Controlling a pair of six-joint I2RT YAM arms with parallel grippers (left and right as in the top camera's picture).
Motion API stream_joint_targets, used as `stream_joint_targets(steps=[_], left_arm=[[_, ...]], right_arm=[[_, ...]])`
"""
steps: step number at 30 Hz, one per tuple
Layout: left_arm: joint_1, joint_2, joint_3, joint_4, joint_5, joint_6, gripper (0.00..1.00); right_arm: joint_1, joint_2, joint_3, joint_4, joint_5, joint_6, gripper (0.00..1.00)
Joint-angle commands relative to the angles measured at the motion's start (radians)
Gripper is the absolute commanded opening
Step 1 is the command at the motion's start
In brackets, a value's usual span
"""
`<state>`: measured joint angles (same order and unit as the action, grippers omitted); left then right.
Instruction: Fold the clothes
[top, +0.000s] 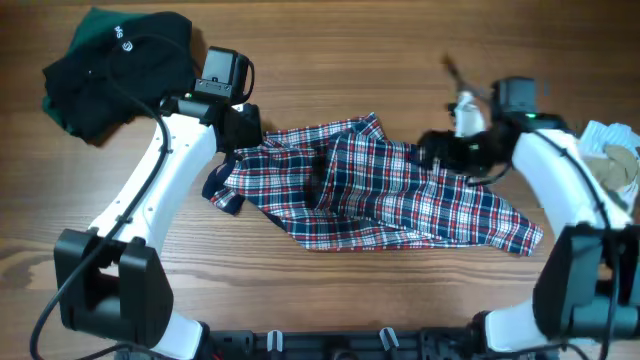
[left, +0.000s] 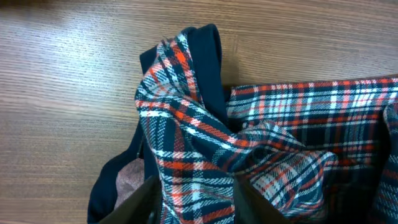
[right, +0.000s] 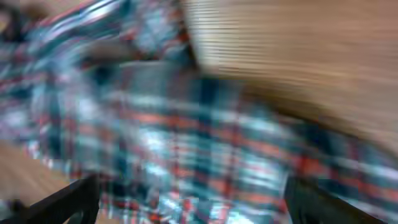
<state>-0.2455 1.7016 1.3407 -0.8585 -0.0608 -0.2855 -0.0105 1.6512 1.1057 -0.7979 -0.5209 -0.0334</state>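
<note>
Plaid top (top: 400, 195) lies crumpled mid-desk (top: 330, 40), with no clean fold yet. Left gripper (left: 194, 200) hovers part open over bunched cloth at its left end. Right gripper (right: 186, 202) is spread wide over its right part; that view is blurred. Dark garment (top: 115, 70) is heaped far left, unfolded. Judgement: task barely begun.

colours and patterns
plaid garment (top: 400, 195) — red, white, navy checks, navy trim; bundled cloth (top: 115, 70) dark green; table (top: 340, 50) warm brown woodgrain.
</note>
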Motion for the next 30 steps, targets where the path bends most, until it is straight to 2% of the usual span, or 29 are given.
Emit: stream_joint_targets(steps=[1,4,5,9,13,19,23,27,30], left_arm=[[0.006,0.009,0.013,0.023,0.011,0.018,0.45],[0.006,0.009,0.012,0.047,0.010,0.016,0.46],[0.011,0.009,0.013,0.050,0.002,0.006,0.48],[0.047,0.009,0.013,0.040,-0.084,-0.064,0.49],[0.132,0.009,0.013,0.031,-0.082,-0.090,0.57],[0.241,0.009,0.013,0.019,-0.068,-0.097,0.58],[0.248,0.009,0.012,0.017,-0.067,-0.097,0.60],[0.248,0.009,0.012,0.021,-0.062,-0.097,0.62],[0.248,0.009,0.013,0.016,-0.060,-0.097,0.63]], right_arm=[[0.175,-0.125,-0.003,0.018,0.071,-0.079,0.95],[0.383,-0.156,-0.003,0.048,0.317,-0.040,0.95],[0.502,-0.151,-0.003,0.064,0.448,-0.008,0.96],[0.652,-0.117,-0.004,0.081,0.641,0.071,0.99],[0.679,-0.060,-0.004,0.117,0.634,0.115,0.99],[0.755,0.001,-0.003,0.162,0.690,0.158,0.99],[0.815,0.002,-0.003,0.166,0.677,0.249,0.99],[0.900,0.027,-0.003,0.216,0.678,0.272,1.00],[0.932,0.084,-0.003,0.233,0.739,0.323,1.00]])
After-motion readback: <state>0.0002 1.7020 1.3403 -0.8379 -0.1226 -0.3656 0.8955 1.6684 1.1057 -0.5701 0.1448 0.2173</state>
